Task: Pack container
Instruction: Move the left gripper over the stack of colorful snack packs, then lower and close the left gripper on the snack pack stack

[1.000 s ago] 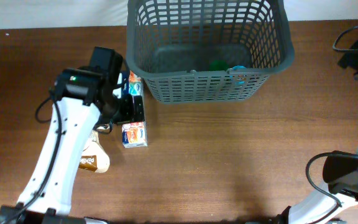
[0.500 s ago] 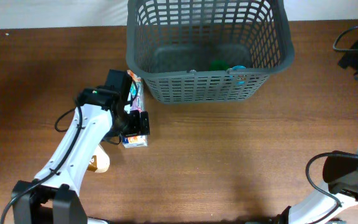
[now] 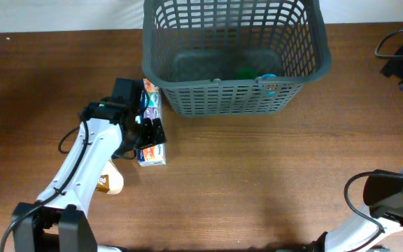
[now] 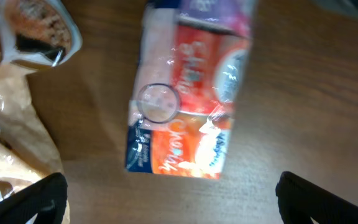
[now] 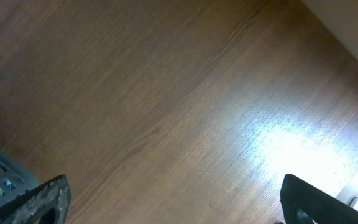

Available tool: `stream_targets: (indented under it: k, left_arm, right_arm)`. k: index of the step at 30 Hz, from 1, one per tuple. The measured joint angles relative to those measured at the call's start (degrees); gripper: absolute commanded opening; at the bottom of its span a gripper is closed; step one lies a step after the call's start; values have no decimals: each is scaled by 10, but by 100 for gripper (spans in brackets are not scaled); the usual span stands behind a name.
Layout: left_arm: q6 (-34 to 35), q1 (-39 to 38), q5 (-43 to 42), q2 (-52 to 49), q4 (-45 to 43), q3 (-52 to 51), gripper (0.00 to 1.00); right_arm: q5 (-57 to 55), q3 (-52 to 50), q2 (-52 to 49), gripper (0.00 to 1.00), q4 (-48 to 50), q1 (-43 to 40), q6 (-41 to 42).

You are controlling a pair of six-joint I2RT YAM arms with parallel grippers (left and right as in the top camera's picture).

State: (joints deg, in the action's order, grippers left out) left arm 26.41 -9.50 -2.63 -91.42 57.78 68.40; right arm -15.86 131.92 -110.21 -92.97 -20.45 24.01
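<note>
Your container (image 3: 236, 84) sits at the table's (image 3: 257, 182) far edge. A packet (image 3: 152, 154) lies off its front-left corner, with a bag (image 3: 110, 183) left of that.

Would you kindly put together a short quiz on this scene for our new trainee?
1. True or false: the left gripper is shut on the orange-and-blue pack.
2. Where does the pack lie? A: inside the basket. B: on the table, outside the container. C: between the other arm's fingers.
3. Fill in: the right gripper has its jaws ____.
Key: 1 false, the jaws stand open above the pack; 2 B; 3 open.
</note>
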Motion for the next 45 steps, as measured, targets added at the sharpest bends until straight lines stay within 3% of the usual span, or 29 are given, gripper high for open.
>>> stream_targets:
  k: [19, 45]
  left_arm:
    - [107, 20, 7, 0, -65, -22, 99]
    - [50, 20, -16, -76, -120, -22, 100]
  right_arm:
    - [0, 0, 0, 99, 0, 0, 0]
    - [0, 0, 0, 99, 0, 0, 0]
